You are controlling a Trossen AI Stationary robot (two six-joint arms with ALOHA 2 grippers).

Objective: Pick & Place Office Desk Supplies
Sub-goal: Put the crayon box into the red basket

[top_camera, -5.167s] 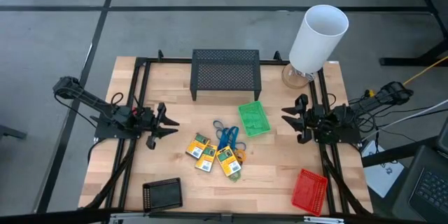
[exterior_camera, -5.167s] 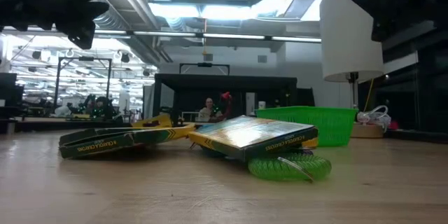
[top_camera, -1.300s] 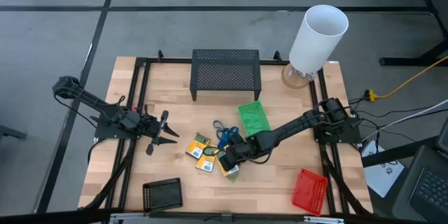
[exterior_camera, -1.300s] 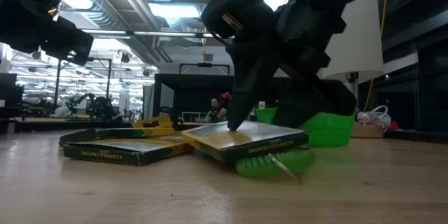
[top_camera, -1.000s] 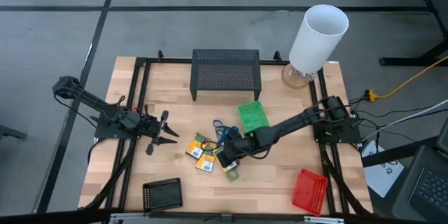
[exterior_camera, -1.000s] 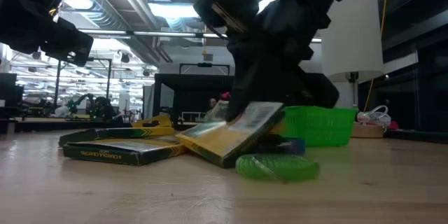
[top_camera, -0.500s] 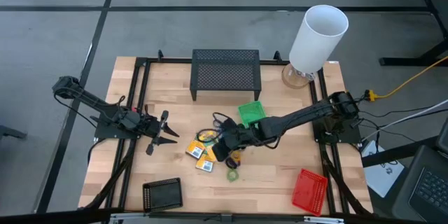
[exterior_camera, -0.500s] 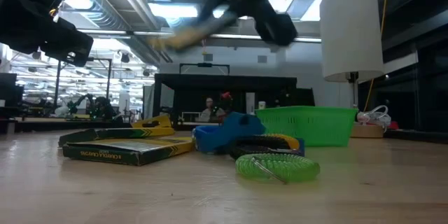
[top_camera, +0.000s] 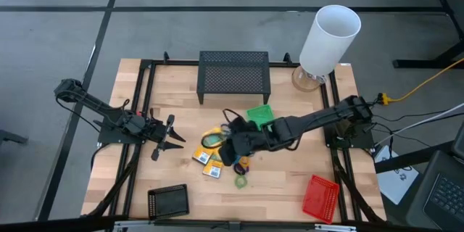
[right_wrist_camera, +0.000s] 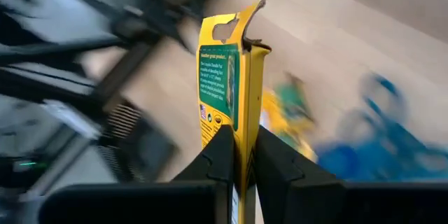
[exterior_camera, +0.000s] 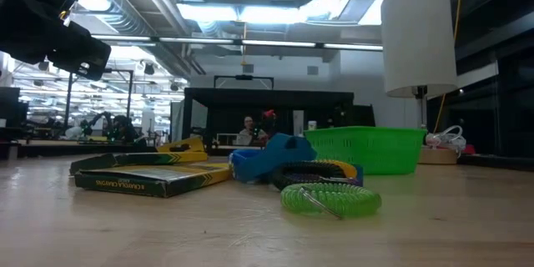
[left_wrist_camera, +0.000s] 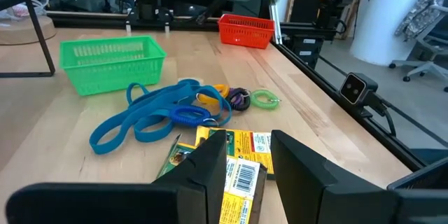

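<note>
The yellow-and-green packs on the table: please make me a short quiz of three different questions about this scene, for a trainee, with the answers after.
1. True or false: the right gripper is shut on a yellow-and-green pack.
2. Which basket stands next to the blue band loops in the left wrist view? A. red basket B. green basket C. black basket
3. Fill in: the left gripper waits at the table's ____ side, holding nothing.

Key: 1 true; 2 B; 3 left.
</note>
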